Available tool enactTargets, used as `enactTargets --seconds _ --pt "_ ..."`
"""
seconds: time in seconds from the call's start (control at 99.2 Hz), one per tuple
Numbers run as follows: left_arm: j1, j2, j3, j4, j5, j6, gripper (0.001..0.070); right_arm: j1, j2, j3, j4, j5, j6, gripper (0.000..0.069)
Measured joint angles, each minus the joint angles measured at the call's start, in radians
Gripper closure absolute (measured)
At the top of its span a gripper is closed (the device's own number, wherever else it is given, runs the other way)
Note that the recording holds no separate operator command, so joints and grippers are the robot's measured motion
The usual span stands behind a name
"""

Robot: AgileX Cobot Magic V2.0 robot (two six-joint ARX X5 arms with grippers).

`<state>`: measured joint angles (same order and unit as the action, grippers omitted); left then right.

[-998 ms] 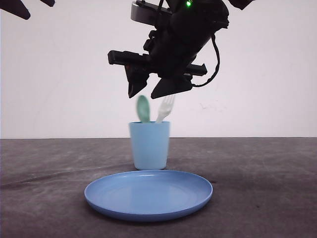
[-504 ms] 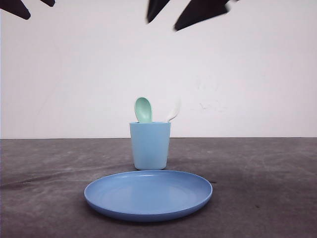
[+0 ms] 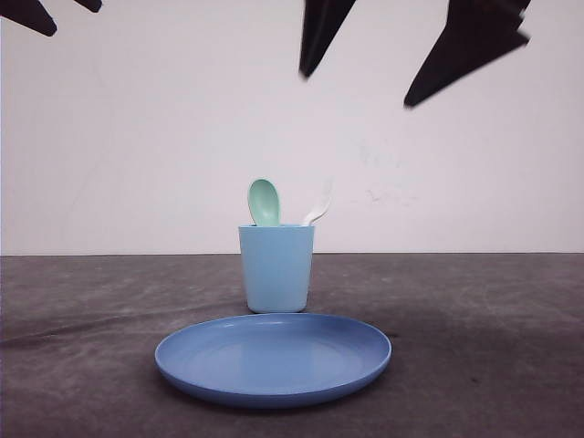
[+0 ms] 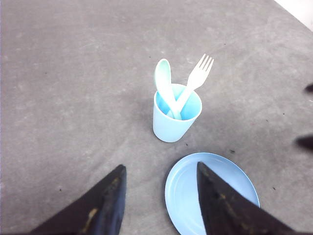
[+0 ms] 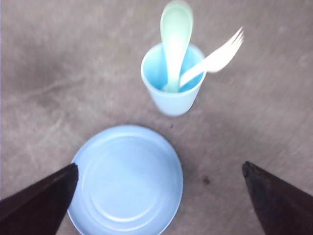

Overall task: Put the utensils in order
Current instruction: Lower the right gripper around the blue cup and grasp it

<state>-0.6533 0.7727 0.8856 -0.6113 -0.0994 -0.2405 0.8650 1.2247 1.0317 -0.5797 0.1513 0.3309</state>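
Note:
A pale mint-green spoon and a cream-white fork stand handle-down in the light blue cup, the fork leaning right. My right gripper hangs high above the cup, open wide and holding nothing. From its wrist I look down on the spoon, fork and cup, with the right gripper well clear of them. My left gripper is at the upper left, open and empty. Its wrist view shows the left gripper, spoon, fork and cup.
A round blue plate lies on the dark grey table just in front of the cup, with nothing on it. It also shows as the plate in the left wrist view and the plate under the right wrist. A white wall stands behind.
My right gripper rose from just above the cup, then shifted right with its jaws spread wider. The fork, upright under its fingers a second ago, now leans right in the cup.

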Motion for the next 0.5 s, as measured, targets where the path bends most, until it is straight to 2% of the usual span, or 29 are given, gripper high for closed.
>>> enactTargets --seconds 0.504 --pt "0.000 0.000 0.000 0.000 0.000 -0.011 0.0440 -0.012 0.324 0.000 0.216 0.008 0.027 0.0010"
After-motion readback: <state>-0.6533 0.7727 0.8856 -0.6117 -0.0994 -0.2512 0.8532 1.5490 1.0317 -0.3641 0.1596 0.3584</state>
